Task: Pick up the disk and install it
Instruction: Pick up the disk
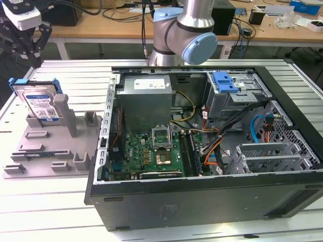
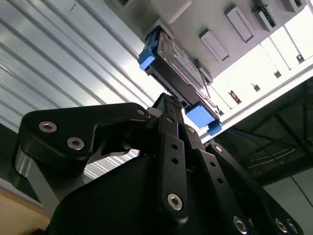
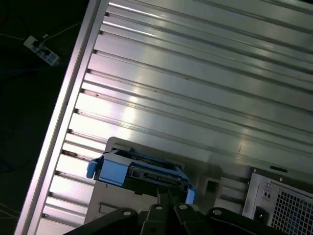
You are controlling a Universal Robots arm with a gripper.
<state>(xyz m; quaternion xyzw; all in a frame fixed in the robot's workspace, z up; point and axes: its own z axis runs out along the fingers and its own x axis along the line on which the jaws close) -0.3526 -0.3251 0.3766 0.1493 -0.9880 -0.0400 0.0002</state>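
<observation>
Over the slatted table, the hand hangs shut above the disk.

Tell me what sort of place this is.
Probably a robotics lab or test workshop: a robot arm rises behind an open computer case on a ribbed metal table, the disk stands in a grey fixture, and cable-strewn desks run behind.
</observation>
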